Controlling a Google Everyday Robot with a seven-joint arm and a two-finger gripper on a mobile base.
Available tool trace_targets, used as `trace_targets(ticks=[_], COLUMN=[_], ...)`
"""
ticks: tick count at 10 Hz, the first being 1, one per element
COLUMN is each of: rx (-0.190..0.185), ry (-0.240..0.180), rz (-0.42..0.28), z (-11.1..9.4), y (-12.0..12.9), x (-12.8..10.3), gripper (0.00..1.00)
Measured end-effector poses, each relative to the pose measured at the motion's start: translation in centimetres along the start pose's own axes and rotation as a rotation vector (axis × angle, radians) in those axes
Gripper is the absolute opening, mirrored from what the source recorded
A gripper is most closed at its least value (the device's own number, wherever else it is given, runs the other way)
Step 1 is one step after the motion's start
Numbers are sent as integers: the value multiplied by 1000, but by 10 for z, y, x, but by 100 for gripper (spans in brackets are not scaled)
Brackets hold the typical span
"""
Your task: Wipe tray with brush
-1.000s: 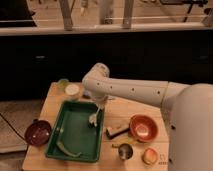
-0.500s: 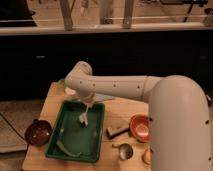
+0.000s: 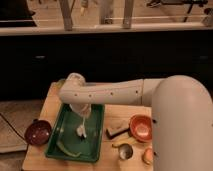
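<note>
Arm [image 3: 115, 92], we see, bends downward | gripper [image 3: 82, 113] above rectangular dark-green plastic tray [image 3: 63, 131] | jaws clamp slim pale tufted brush [image 3: 81, 127] upright

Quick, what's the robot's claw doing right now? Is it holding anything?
Claw: closed on the small pale stick-handled brush, tuft end down in the big dark-green plastic tray.

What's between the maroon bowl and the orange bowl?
Camera view: tray with green strip, brush and pincer over it, then dark block.
</note>
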Motion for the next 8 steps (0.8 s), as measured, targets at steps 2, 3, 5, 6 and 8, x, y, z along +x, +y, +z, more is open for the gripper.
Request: trace_targets(ticks=[2, 3, 5, 6, 8], rx=[-11, -14, -9, -12, -6], ry=[7, 14, 33, 41, 50], rz=[36, 62, 93, 96, 87], z=[1, 1, -2, -3, -7], y=[30, 45, 50, 50, 36], x=[10, 22, 52, 60, 67], gripper=[0, 0, 0, 0, 0])
